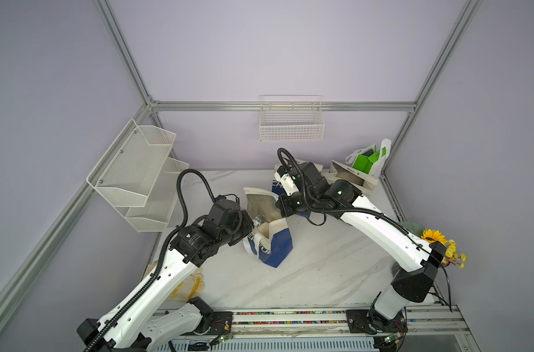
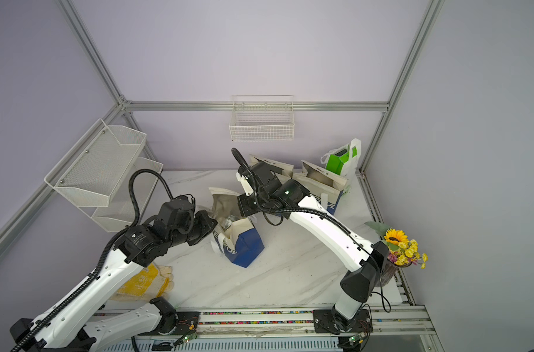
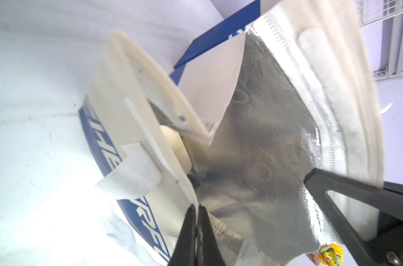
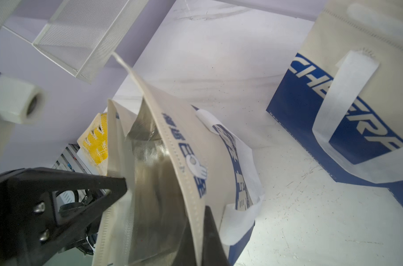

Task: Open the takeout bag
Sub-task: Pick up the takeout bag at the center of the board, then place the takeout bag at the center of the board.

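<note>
Roughly halfway, by judgement: grips takeout bag (image 1: 278,247), standing mid-table (image 1: 320,274), with left gripper (image 3: 197,213) pinched shut on one rim and right gripper (image 4: 197,221) pinched on the opposite rim, foil lining (image 3: 265,138) showing; needs mouth spread wider.

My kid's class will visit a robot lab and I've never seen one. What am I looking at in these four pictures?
These are two white robot arms fixed at the edge of a table, each ending in a two-fingered gripper. Two pictures look down from overhead and are nearly the same. The other two come from a camera on each arm's wrist. In the middle sits a blue-and-white takeout bag with a silver lining. The left gripper is shut on one side of its rim and the right gripper on the opposite side, with the mouth parted. Also on the table are similar bags, a green box, sunflowers and yellow gloves.
</note>
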`<state>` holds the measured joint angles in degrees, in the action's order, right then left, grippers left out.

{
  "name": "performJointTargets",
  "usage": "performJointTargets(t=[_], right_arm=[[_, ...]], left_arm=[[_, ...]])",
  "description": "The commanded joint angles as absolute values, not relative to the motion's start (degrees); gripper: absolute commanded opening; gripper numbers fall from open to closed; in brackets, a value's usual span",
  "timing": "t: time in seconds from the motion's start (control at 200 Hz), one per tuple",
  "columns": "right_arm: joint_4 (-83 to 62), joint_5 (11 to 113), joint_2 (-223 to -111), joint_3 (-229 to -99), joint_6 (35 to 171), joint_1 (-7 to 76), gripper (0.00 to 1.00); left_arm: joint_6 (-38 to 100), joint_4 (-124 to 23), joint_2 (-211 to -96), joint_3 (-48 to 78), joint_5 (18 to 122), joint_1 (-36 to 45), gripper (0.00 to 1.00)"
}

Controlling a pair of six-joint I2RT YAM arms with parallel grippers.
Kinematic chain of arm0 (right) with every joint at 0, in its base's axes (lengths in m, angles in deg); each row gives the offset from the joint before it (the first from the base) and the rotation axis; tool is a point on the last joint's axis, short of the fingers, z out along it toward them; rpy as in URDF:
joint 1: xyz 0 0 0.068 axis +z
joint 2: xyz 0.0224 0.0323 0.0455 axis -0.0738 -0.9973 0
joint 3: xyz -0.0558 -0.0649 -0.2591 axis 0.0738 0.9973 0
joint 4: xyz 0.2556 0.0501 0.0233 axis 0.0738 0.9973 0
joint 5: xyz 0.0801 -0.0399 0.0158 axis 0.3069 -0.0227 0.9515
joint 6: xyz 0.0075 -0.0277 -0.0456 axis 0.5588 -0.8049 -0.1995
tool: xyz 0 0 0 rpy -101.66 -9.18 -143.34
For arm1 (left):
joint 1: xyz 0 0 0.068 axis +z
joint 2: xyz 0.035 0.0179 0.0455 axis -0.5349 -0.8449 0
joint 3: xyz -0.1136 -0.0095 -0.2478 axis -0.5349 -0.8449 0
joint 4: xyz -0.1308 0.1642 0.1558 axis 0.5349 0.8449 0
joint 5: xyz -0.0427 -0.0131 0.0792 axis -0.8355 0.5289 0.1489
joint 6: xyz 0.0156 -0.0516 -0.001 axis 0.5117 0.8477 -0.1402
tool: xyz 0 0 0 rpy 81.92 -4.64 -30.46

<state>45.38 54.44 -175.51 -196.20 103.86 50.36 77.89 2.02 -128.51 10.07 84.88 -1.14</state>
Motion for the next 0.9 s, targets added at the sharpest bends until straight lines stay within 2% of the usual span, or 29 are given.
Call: performJointTargets(t=[0.0, 0.2, 0.475, 0.655, 0.895], right_arm=[[42.8, 57.5, -177.1, -201.6, 105.0, 50.1, 0.0], [40.1, 60.8, -185.0, -208.1, 105.0, 49.4, 0.0], [31.9, 59.5, -195.2, -214.7, 105.3, 48.4, 0.0], [31.1, 57.5, -201.3, -221.3, 106.1, 47.0, 0.0], [27.1, 61.7, -205.8, -223.4, 107.6, 44.0, 0.0]], left_arm=[[68.6, 2.5, -128.6, 14.7, 83.2, 1.4, 0.0], [61.0, 1.8, -129.7, 15.3, 83.2, 8.4, 0.0], [53.2, -8.0, -134.5, 14.4, 81.5, 19.1, 0.0], [52.7, -8.5, -139.2, 18.5, 81.4, 23.8, 0.0], [53.6, -12.7, -143.1, 18.2, 79.0, 27.8, 0.0]])
